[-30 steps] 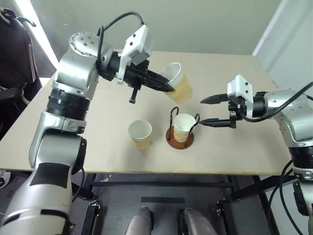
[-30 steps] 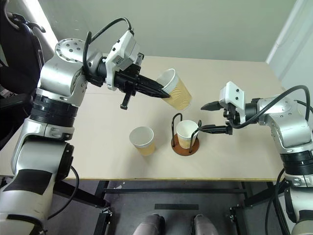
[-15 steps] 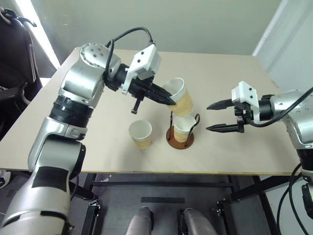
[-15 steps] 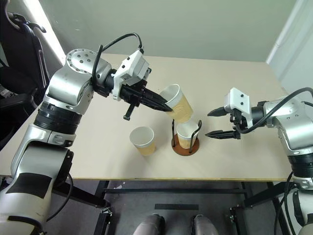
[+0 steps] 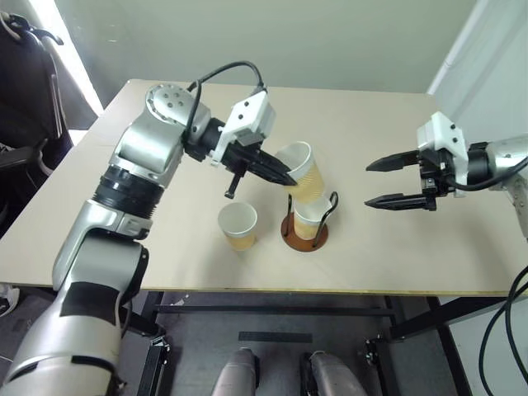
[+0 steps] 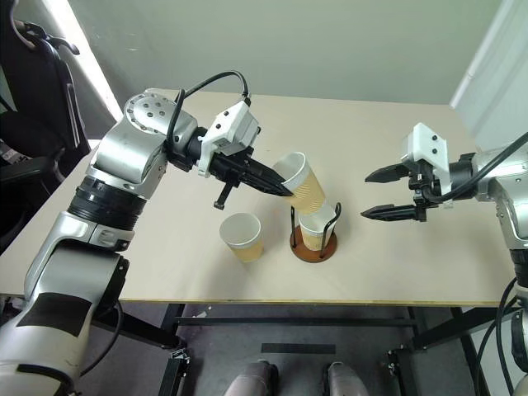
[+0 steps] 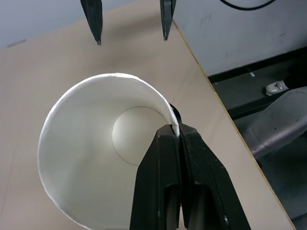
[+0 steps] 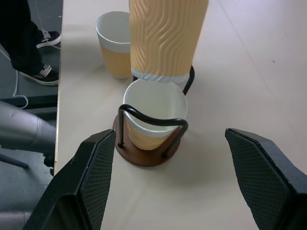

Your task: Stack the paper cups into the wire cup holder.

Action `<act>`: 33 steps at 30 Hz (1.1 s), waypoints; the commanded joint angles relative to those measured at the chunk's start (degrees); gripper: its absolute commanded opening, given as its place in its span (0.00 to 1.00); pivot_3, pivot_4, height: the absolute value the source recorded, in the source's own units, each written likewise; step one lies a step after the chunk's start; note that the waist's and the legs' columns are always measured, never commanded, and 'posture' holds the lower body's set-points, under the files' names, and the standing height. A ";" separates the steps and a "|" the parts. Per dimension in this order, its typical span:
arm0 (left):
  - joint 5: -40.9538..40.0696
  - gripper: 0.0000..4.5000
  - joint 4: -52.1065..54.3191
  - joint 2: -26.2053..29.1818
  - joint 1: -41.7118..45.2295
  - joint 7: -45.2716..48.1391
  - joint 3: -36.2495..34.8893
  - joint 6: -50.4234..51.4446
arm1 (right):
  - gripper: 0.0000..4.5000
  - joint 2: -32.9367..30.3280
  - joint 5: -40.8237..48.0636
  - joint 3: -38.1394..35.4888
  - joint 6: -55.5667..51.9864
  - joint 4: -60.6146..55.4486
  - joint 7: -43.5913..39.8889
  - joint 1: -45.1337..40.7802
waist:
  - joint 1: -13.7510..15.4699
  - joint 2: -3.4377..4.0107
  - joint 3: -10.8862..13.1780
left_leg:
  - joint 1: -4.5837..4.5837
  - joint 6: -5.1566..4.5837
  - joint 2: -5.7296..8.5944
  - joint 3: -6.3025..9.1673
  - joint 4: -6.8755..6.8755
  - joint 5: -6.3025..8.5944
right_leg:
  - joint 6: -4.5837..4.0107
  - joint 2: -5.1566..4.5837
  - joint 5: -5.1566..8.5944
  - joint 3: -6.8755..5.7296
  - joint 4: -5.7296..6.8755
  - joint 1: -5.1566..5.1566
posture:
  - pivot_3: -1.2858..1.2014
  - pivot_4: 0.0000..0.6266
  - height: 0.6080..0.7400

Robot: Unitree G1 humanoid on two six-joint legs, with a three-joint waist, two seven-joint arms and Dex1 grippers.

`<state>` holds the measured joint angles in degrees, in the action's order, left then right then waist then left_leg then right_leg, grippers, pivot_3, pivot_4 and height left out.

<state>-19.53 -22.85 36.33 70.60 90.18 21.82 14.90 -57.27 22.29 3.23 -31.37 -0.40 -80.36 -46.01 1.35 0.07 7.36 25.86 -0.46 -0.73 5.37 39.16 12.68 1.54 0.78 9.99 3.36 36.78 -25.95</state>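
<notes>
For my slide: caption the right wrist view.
Held cup poised just above the cup seated in the wire holder; third cup behind.

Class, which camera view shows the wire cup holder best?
The right wrist view: the wire cup holder sits near centre, both loops and brown base clear around a cup. Both eye views show it small, partly behind the held cup. The left wrist view shows barely a dark sliver.

Three paper cups: one tilted cup (image 5: 302, 170) above the holder, one seated cup (image 5: 308, 219) in it, one loose cup (image 5: 238, 226) on the table, one wire cup holder (image 5: 304, 234), one table (image 5: 388, 140), two grippers, left gripper (image 5: 286, 176), right gripper (image 5: 370, 183)
</notes>
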 commanded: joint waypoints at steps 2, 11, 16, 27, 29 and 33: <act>1.77 0.01 -0.82 -0.50 0.15 2.32 0.68 -3.58 | 0.82 -3.42 2.40 -4.21 -1.00 -3.83 -0.88 0.57 | 0.08 0.00 0.00 | 0.00 0.00 0.00 0.00 0.00 0.00 | 0.01 0.00 0.00 0.00 -0.01 0.00 | 0.52 0.24 1.00; 4.82 0.01 -6.76 -4.74 1.35 2.32 0.31 -7.67 | 0.82 -4.59 4.97 -6.37 -4.07 -9.20 1.38 2.45 | 0.25 0.00 0.00 | -0.02 0.00 0.00 0.00 0.01 0.00 | 0.05 0.00 0.02 0.00 -0.01 0.05 | 0.52 0.24 1.00; 6.26 0.01 -9.08 -7.44 1.90 2.12 -0.73 -9.46 | 0.82 -5.13 5.47 -6.99 -4.59 -10.34 2.15 3.29 | 0.33 0.00 0.00 | 0.00 -0.01 0.01 0.00 0.01 0.01 | 0.11 0.00 0.01 0.01 -0.03 0.04 | 0.52 0.24 1.00; 9.14 0.01 -9.39 -7.08 1.11 2.32 2.28 -14.48 | 0.82 -5.52 6.12 -7.31 -5.03 -11.62 3.18 4.75 | 0.36 0.00 0.00 | 0.00 -0.02 0.02 0.00 0.02 0.01 | 0.21 0.01 0.00 0.01 -0.05 0.06 | 0.52 0.24 1.00; 8.84 0.01 -9.55 -6.83 1.44 2.32 2.90 -14.82 | 0.82 -5.50 6.06 -7.18 -4.95 -11.51 3.22 4.79 | 0.37 0.00 0.00 | 0.01 -0.02 0.02 0.00 0.02 0.01 | 0.22 0.01 0.00 0.01 -0.05 0.07 | 0.52 0.24 1.00; 8.45 0.01 -10.16 -6.76 2.28 2.32 3.58 -15.17 | 0.82 -5.47 5.89 -7.00 -4.77 -11.40 3.27 4.93 | 0.38 0.00 0.00 | 0.01 -0.02 0.02 0.00 0.02 0.01 | 0.23 0.01 0.00 0.01 -0.06 0.08 | 0.52 0.24 1.00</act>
<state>-10.64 -33.15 29.28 70.84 90.21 25.78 0.66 -61.63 27.40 -1.57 -36.56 -10.89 -77.51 -40.98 1.73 0.07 7.36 25.87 -0.48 -0.71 5.37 39.18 12.69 1.77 0.79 9.99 3.37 36.72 -25.87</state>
